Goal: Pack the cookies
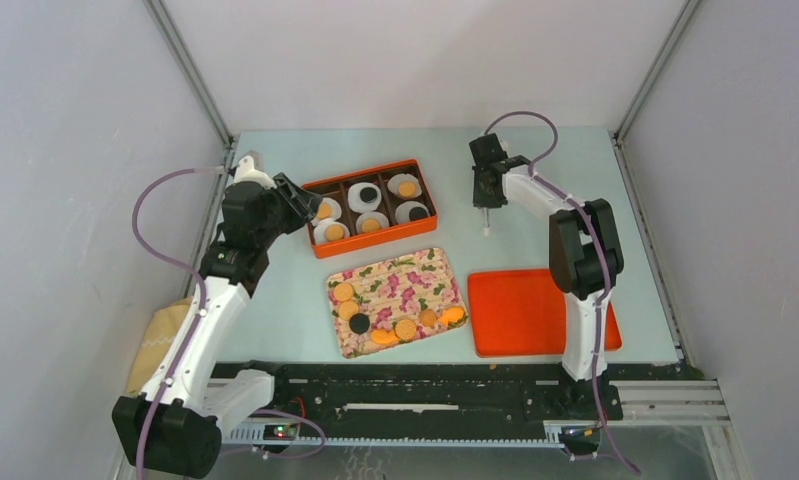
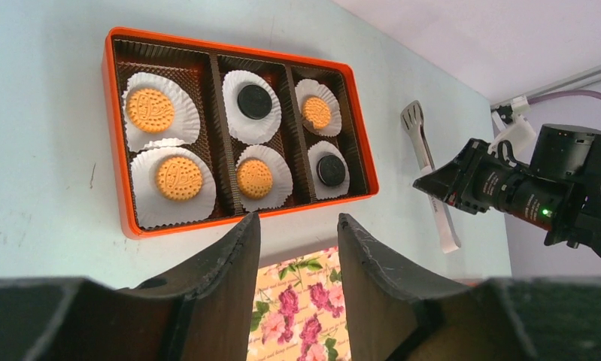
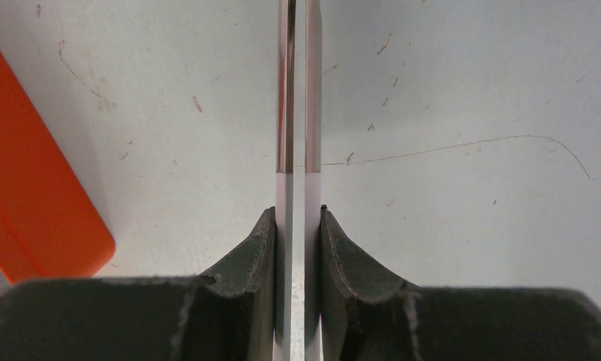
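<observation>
While the right gripper (image 3: 297,226) clamps slim white-and-metal tongs (image 1: 486,215), tips pointing down at the pale blue-green table (image 1: 275,290), the left gripper (image 2: 297,248) hangs spread and empty beside the orange three-column box (image 2: 115,150). White walls (image 1: 75,150) enclose the table. The small round cookies (image 2: 178,177) lie flat, faces up, with no long axis. Six sit in the box on white paper liners (image 2: 241,79): four orange, two black. The floral rectangular tray (image 1: 415,275) holds one black and at least six orange. One flat orange lid (image 1: 535,315) lies right of the tray.
</observation>
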`<state>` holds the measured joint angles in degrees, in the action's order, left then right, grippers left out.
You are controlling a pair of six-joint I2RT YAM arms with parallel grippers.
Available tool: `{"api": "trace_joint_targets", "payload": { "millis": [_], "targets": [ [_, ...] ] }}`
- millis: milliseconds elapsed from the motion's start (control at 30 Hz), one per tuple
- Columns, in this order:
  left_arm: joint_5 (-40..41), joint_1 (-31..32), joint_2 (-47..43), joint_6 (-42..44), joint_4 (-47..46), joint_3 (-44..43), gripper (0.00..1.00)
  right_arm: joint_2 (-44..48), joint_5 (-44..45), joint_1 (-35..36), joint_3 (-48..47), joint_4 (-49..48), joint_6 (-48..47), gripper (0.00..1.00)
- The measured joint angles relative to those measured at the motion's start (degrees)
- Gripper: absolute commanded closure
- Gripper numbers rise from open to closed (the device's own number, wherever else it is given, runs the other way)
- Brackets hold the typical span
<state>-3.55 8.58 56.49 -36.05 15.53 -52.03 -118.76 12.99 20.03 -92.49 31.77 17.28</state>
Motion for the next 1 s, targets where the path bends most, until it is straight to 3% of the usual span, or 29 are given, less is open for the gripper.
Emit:
{"api": "trace_joint_targets", "payload": {
  "millis": [200,300,400,533,667,867,1000],
  "targets": [
    [0.8,0.2,0.1,0.0,0.0,0.0,0.51,-4.5,-0.9,-1.2,-6.1,3.8,1.1,0.92],
    [0.9,0.3,0.1,0.0,0.0,0.0,0.50,-7.2,-2.1,-2.1,-7.5,6.1,1.6,0.71],
    [0.9,0.4,0.2,0.0,0.0,0.0,0.50,-10.9,-2.9,-3.2,-11.6,9.9,2.6,0.59],
    [0.8,0.5,0.2,0.0,0.0,0.0,0.49,-11.0,-3.8,-4.1,-12.1,12.2,3.9,0.52],
    [0.8,0.5,0.2,0.0,0.0,0.0,0.44,-11.0,-4.7,-4.6,-12.1,13.0,4.7,0.35],
    [0.3,0.5,0.5,0.2,-0.2,0.0,0.21,-8.8,-4.7,-4.9,-9.3,13.0,5.2,0.28],
    [0.2,0.6,0.5,0.5,-0.6,0.0,0.19,-3.0,-4.6,-4.4,-4.7,13.0,5.1,0.29]
  ]
}}
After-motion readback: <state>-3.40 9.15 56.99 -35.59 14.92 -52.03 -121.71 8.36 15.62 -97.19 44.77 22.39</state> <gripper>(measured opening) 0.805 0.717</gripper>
